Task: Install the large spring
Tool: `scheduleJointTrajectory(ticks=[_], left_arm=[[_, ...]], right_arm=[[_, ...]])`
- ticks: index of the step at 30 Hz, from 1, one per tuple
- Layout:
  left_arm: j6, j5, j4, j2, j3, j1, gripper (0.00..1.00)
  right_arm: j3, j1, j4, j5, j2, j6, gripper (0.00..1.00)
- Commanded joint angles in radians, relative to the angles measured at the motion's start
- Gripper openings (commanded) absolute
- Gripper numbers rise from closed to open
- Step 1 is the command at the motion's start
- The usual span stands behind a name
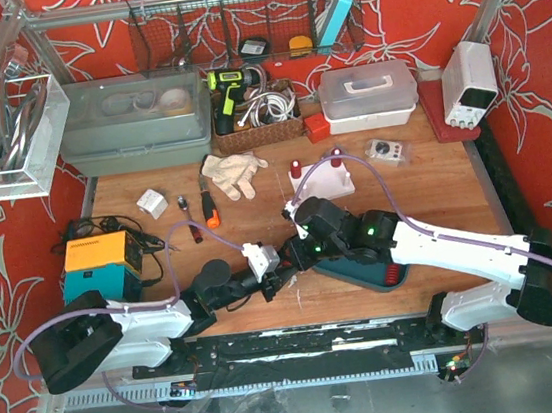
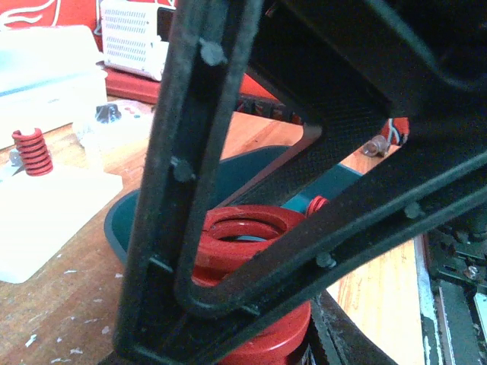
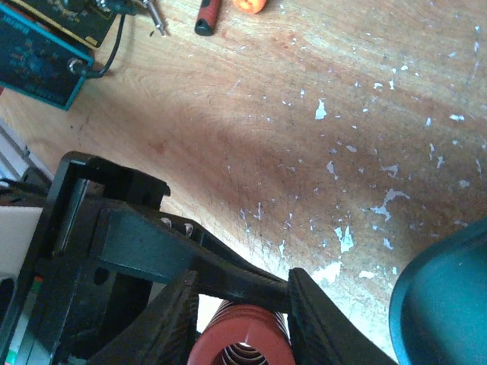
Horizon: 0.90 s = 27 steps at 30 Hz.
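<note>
Bench (image 1: 434, 177) w/ teal tray (image 3: 449, 296) near centre. Large spring (image 2: 190, 152) held by tray's L side, L jaws closed on it. Large spring (image 3: 240, 342) upright, just beside tray. R jaws part-closed, near spring's top, not gripping it.

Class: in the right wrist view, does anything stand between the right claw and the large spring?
Yes: the large spring isn't gripped in the right claw; a black bar crosses its tips.
</note>
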Motion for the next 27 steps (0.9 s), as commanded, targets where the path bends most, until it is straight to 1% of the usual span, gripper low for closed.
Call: scheduleJointTrajectory(ticks=[1, 2, 3, 5, 6, 11, 15, 18, 20, 22, 23, 25, 27], left_arm=[[0.021, -0.018, 0.103, -0.034, 0.012, -0.007, 0.00], [0.021, -0.028, 0.101, -0.034, 0.012, -0.007, 0.00], [0.019, -0.040, 0.097, -0.036, 0.010, -0.007, 0.00], [0.020, -0.056, 0.090, -0.041, 0.011, -0.007, 0.00], [0.021, -0.059, 0.086, -0.044, 0.011, -0.007, 0.00], [0.022, -0.058, 0.083, -0.046, 0.012, -0.007, 0.00], [0.019, -0.054, 0.083, -0.041, 0.013, -0.007, 0.00], [0.019, -0.065, 0.081, -0.041, 0.013, -0.007, 0.00], [0.017, -0.076, 0.075, -0.043, 0.015, -0.007, 0.00], [0.011, -0.100, 0.070, -0.040, 0.017, -0.007, 0.00], [0.004, -0.124, 0.063, -0.040, 0.019, -0.007, 0.06], [-0.006, -0.185, 0.040, -0.038, 0.024, -0.007, 0.28], [-0.008, -0.222, 0.012, -0.039, 0.031, -0.007, 0.48]], right_arm=[[-0.003, -0.005, -0.060, 0.031, -0.017, 0.004, 0.30], [-0.001, -0.005, -0.063, 0.029, -0.020, 0.005, 0.29], [0.003, -0.005, -0.066, 0.022, -0.021, 0.004, 0.32], [0.011, -0.005, -0.076, 0.007, -0.020, 0.001, 0.41], [0.013, -0.005, -0.077, 0.003, -0.019, 0.004, 0.43], [-0.005, -0.005, -0.077, 0.008, -0.037, 0.013, 0.44], [-0.010, -0.005, -0.069, 0.005, -0.034, 0.012, 0.38], [-0.009, -0.007, -0.064, -0.011, -0.031, 0.020, 0.37], [-0.008, -0.007, -0.065, -0.012, -0.035, 0.020, 0.30], [-0.009, -0.007, -0.067, -0.005, -0.043, 0.025, 0.21], [-0.011, -0.007, -0.062, 0.002, -0.049, 0.027, 0.17], [-0.016, -0.009, -0.046, 0.013, -0.061, 0.034, 0.09], [-0.019, -0.016, -0.027, 0.031, -0.075, 0.039, 0.03]])
